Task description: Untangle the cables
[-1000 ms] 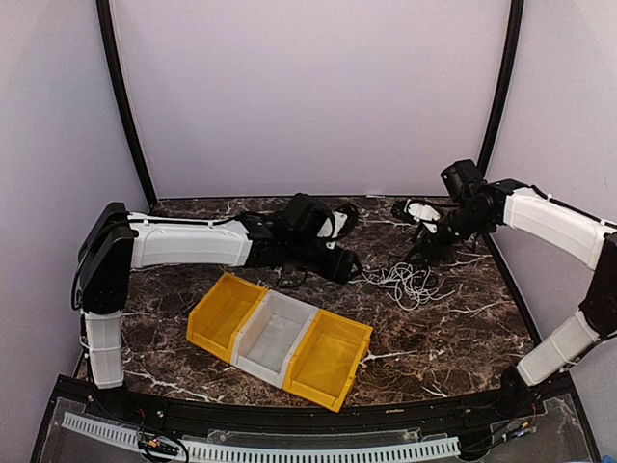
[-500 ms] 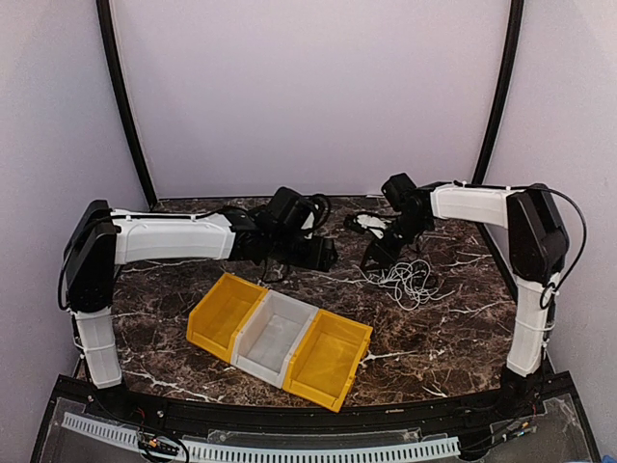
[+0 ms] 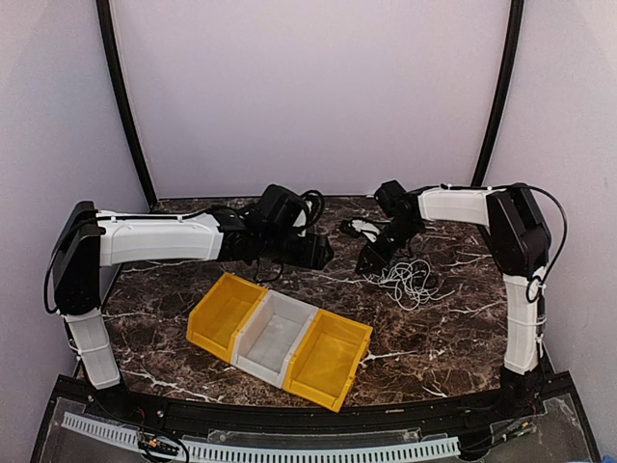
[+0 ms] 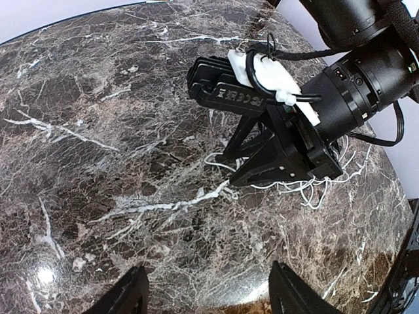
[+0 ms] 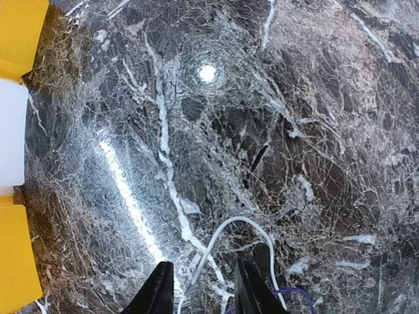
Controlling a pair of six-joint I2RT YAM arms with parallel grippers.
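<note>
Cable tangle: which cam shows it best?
Top external: nearly the whole cable tangle lies in open view. Left wrist shows only strands poking out behind the right arm; right wrist, one white loop at its bottom edge.

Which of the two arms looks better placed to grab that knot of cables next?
The right arm, probably. Its jaws sit at the edge of the cables, a white strand between them. The left arm hangs its open jaws over bare tabletop, apart from the tangle.
</note>
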